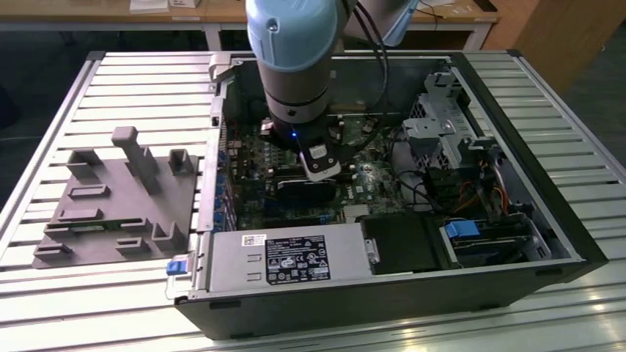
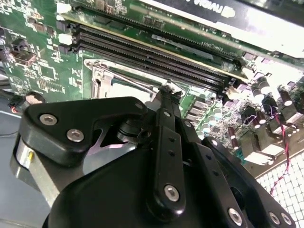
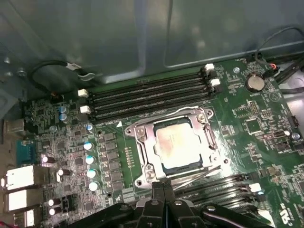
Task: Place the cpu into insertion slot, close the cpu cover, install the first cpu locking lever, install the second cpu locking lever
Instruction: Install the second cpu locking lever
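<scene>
black gripper fingers pressed together, empty, at the cpu cover edge

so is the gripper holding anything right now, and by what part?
Nothing held. The gripper has its jaws closed together at the edge of the cpu cover, near a thin locking lever; the cpu already sits in the socket.

Single arm, pale blue and grey segments, descends near-vertically from upper frame in exterior view; small blue light lit on wrist. Gripper hangs at arm's lower end, tilted toward exterior view's right. In first wrist view, gripper black, two slim fingers pressed together, tips meeting, jaws closed. In second wrist view, gripper shows black linkage bars with silver screws, fingers converging to narrow tip.
</scene>
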Controlling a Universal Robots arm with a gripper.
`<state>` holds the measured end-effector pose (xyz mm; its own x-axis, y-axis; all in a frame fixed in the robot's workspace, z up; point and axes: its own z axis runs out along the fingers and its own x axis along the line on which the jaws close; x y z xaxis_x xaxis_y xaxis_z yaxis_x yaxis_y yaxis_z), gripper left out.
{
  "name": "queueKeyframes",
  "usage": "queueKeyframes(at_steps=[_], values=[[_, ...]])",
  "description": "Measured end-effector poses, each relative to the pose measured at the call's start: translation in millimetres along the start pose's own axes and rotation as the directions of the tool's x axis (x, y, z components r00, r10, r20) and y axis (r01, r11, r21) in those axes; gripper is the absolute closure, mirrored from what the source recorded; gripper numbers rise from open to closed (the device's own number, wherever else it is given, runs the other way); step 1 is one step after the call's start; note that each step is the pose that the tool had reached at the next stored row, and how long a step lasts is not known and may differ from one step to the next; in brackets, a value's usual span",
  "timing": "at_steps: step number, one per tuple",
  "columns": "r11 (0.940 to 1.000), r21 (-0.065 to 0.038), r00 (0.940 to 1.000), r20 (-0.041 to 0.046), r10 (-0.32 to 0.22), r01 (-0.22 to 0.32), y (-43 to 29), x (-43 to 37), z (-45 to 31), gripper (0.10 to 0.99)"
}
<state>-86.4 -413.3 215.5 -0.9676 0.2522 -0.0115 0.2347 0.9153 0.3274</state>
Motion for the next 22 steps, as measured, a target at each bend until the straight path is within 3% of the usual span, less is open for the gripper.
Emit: queueKeyframes(at_steps=[10, 15, 20, 22], values=[[1.0000, 0.000, 1.0000, -0.0001, 0.000, 0.000, -8.0, -1.2, 0.1, 0.980], [1.0000, -0.007, 1.0000, -0.0018, 0.001, -0.001, -10.2, 1.9, 3.6, 0.980], [0.9994, -0.035, 1.0000, -0.0088, 0.003, -0.003, -12.3, 6.7, 5.9, 0.980], [0.9992, -0.041, 0.9999, -0.0100, 0.004, -0.004, -13.0, 6.9, 7.9, 0.980]])
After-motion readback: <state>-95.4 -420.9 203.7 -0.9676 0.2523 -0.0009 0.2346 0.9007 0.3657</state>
